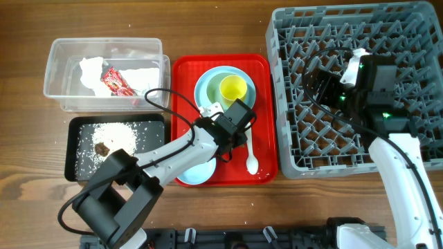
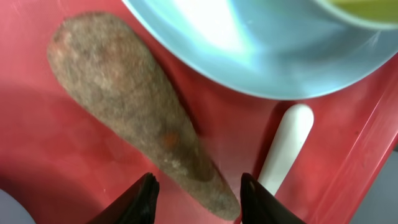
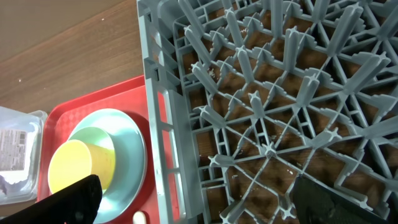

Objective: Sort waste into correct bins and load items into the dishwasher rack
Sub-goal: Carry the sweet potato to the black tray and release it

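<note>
My left gripper (image 1: 228,142) (image 2: 199,199) is open low over the red serving tray (image 2: 50,162), its fingers either side of the tip of a brown stick-like food piece (image 2: 137,106). The white spoon (image 1: 252,160) (image 2: 286,149) lies just right of it. The light-blue plate (image 1: 204,93) (image 2: 261,50) holds a bowl and the yellow cup (image 1: 232,88) (image 3: 78,165). A second bowl (image 1: 197,171) sits at the tray's front left. My right gripper (image 1: 320,81) (image 3: 196,186) is open and empty above the grey dishwasher rack (image 1: 360,21) (image 3: 267,93).
The clear tub (image 1: 59,76) at the back left holds white tissue (image 1: 90,69) and a red wrapper (image 1: 116,81). The black tray (image 1: 73,149) in front of it holds rice crumbs (image 1: 114,135) and a brown bit (image 1: 102,148).
</note>
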